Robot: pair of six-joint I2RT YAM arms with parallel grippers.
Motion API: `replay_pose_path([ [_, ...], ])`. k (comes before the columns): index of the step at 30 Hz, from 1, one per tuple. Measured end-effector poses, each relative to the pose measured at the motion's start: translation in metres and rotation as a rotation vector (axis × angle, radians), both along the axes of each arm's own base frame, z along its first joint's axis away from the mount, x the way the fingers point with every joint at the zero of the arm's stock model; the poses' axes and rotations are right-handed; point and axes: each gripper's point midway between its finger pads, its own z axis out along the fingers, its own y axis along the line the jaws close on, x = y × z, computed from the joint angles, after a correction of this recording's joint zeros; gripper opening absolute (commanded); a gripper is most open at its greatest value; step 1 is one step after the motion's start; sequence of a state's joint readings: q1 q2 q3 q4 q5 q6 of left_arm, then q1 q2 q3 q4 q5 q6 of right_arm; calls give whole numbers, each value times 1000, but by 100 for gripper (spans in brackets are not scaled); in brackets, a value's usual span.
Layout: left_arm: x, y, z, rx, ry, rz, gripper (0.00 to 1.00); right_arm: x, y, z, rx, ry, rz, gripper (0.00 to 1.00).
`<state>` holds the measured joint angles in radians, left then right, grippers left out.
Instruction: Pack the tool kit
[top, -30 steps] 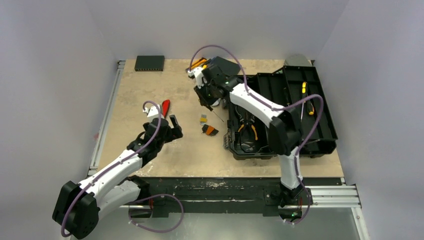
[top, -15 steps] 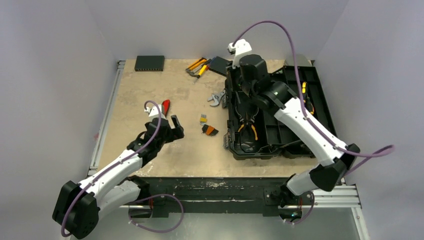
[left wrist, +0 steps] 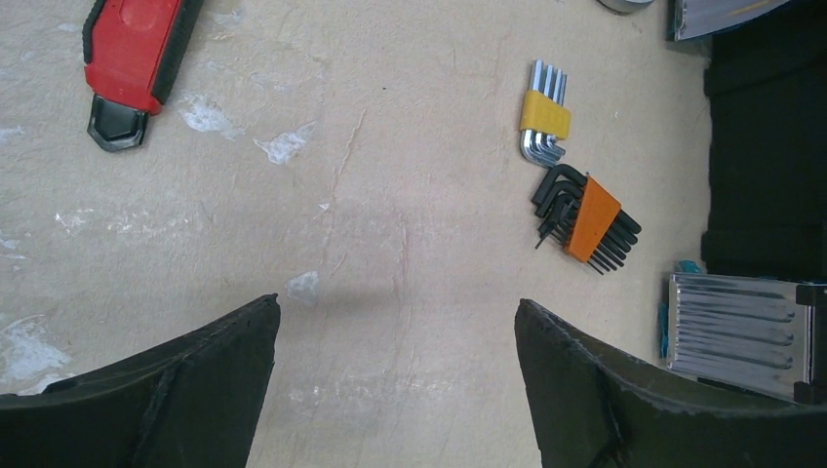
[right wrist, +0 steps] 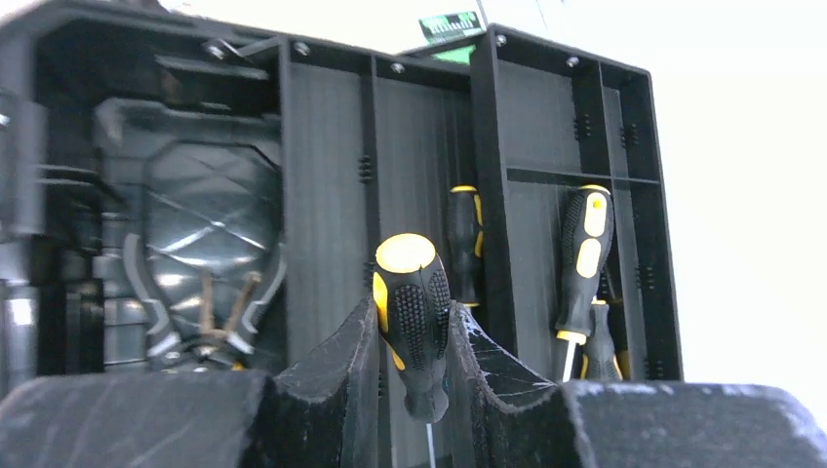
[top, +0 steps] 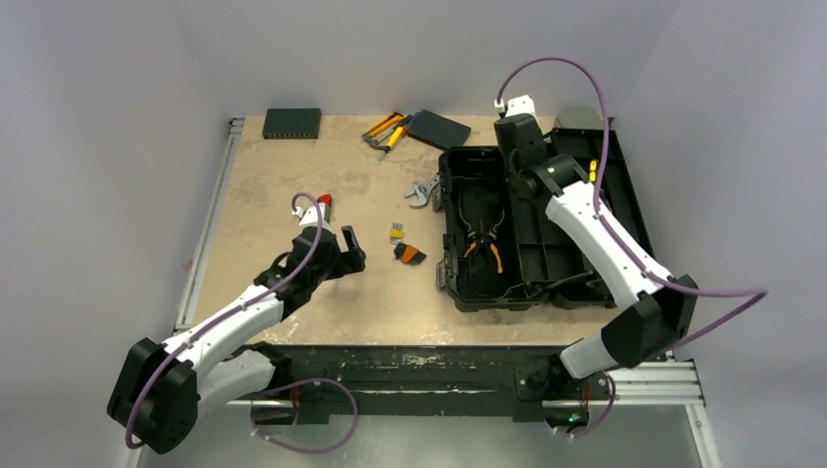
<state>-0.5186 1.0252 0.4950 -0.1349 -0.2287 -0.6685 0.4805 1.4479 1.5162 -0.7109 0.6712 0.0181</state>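
Starting at the left rail of the beige board table (top: 273, 166), a flat black rectangular box (top: 292, 122) is seen in the far left corner, and bare board is left open along that whole side. A red-handled utility knife (left wrist: 132, 58) is laid flat a little farther in, well apart from everything else. On its near side the left gripper (left wrist: 395, 317) is held low over the board with its fingers spread wide. Nothing is gripped, and only bare surface is seen in the gap.

To the right, a yellow-banded set of hex keys (left wrist: 544, 119) and an orange-banded set of hex keys (left wrist: 585, 219) are laid just beside each other, near the left wall of the toolbox. A silver adjustable wrench (top: 422, 191) is placed beyond them. Yellow-and-black hand tools (top: 387, 129) are gathered at the far edge beside a flat dark case (top: 439, 129).

The large black plastic toolbox (top: 497, 302) is set open on the right of the board, its front close to the near edge and its lid (top: 624, 195) laid back towards the right edge. Orange-handled pliers (top: 485, 239) are lying in its base. Over the far part of the box the right gripper (right wrist: 412, 327) is closed narrowly on the handle of a yellow-and-black screwdriver (right wrist: 405, 278). Other yellow-and-black screwdrivers (right wrist: 583, 258) are laid in the lid's ribbed compartments.
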Motion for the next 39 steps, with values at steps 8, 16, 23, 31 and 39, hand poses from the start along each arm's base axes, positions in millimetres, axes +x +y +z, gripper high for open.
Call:
replay_pose_path([
  [8, 1, -2, -1, -2, 6, -7, 87, 21, -30, -63, -164, 192, -62, 1],
  [16, 2, -4, -2, -2, 15, -14, 87, 24, -48, -89, -200, 274, -117, 47],
  [23, 3, -9, 0, -8, 18, -31, 87, 19, -40, -87, -139, 289, -108, 72],
  [31, 3, -10, -1, -11, 21, -38, 87, 4, 48, -40, 6, 198, 155, 81],
  [39, 2, -7, 1, -7, 17, -30, 88, -48, 180, -44, 104, 275, 618, 83],
])
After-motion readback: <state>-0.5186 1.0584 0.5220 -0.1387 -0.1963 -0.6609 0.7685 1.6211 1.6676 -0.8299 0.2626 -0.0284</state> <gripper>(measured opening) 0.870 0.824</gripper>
